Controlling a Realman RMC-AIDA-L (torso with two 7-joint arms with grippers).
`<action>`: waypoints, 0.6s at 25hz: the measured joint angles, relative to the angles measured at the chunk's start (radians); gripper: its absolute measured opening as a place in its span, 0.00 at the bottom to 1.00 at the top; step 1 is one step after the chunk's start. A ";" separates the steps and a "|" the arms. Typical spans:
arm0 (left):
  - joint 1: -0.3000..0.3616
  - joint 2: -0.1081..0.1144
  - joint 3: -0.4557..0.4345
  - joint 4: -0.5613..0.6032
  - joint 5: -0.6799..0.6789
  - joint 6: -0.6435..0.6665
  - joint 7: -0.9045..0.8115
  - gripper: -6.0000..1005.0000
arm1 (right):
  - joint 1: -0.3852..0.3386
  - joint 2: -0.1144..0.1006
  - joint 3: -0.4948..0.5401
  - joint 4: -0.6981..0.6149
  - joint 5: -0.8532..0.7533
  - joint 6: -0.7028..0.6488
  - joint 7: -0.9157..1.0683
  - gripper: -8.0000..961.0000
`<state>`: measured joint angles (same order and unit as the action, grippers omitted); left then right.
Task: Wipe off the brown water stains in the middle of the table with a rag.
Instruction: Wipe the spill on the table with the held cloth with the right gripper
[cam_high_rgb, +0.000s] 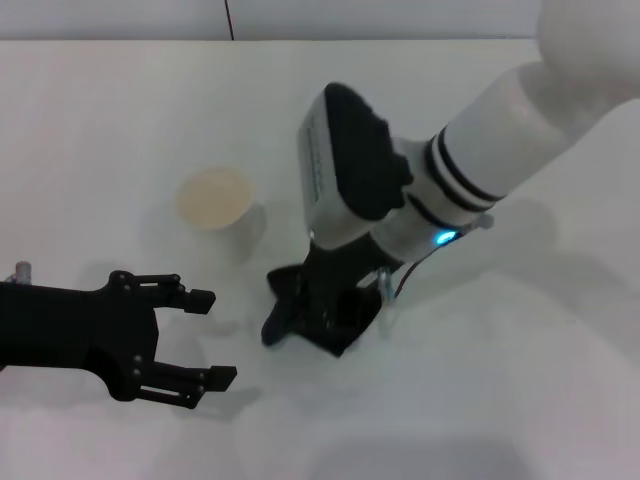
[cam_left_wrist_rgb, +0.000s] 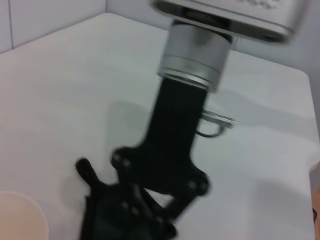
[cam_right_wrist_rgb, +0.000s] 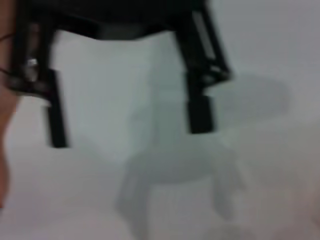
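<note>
Right gripper (cam_high_rgb: 332, 312) is down at the table (cam_high_rgb: 100, 120) near the middle of the head view, pointing down at a slant, its white forearm running off toward 2 o'clock. A dark bunched mass sits at its tip and on its 9 o'clock side: the rag (cam_high_rgb: 280, 310), black on black against the gripper, so the edge between the two is hard to trace. One loose corner sticks out toward 10 o'clock, and another lobe lies flat on the tabletop at about 8 o'clock. This gripper is clamped on the cloth. The left wrist view shows the same gripper from the side, with the rag (cam_left_wrist_rgb: 95, 200) bunched low against the surface under it and a tail of cloth lifted clear. Rag and tabletop appear to touch. Moving outward, a white paper cup (cam_high_rgb: 215, 198) stands upright at 10 o'clock from the right gripper, near but apart from the cloth; its rim also shows in the left wrist view (cam_left_wrist_rgb: 20, 220). Left gripper (cam_high_rgb: 212, 337) sits at 8 o'clock, well apart from the rag, jaws spread wide with nothing between them.
</note>
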<state>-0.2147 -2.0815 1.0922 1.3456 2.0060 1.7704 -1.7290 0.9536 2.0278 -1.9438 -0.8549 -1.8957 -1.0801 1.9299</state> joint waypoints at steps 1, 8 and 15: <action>0.000 0.000 0.000 0.000 0.000 0.000 0.000 0.88 | 0.001 0.000 -0.011 -0.003 0.008 -0.002 -0.001 0.10; 0.000 0.000 -0.001 -0.002 -0.009 -0.009 0.005 0.88 | 0.013 -0.002 -0.019 0.034 0.008 0.062 -0.032 0.10; 0.000 0.000 -0.002 -0.002 -0.012 -0.013 0.006 0.88 | 0.017 -0.007 0.167 0.109 -0.147 0.111 -0.094 0.10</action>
<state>-0.2145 -2.0815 1.0905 1.3433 1.9944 1.7573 -1.7228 0.9708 2.0206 -1.7769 -0.7462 -2.0424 -0.9693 1.8359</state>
